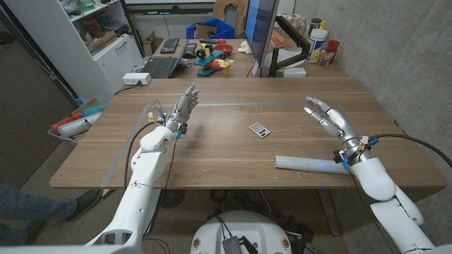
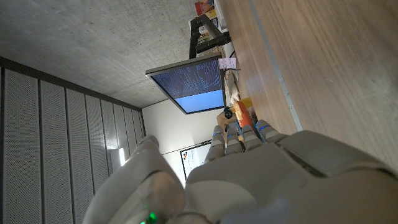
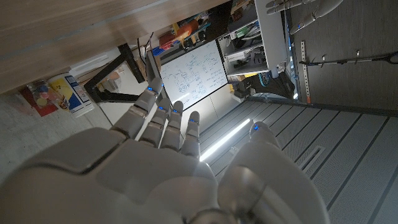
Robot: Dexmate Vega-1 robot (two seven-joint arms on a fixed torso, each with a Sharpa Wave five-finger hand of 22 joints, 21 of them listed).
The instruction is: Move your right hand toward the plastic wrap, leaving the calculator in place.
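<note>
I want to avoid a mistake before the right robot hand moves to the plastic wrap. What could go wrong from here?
1. The plastic wrap is a roll lying beside the right forearm, behind the open right robot hand; pulling back could bump it and it may roll.
2. The calculator lies loose toward the table's middle; a wide inward sweep might knock it.

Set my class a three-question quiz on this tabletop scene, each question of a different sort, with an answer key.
1. True or false: the right hand is gripping the plastic wrap.
2. What lies nearest the middle of the table? A) calculator B) stapler C) mug
3. Fill in: the left hand holds ____.

Key:
1. False; its fingers are spread above the table, apart from the roll.
2. A
3. nothing
</note>
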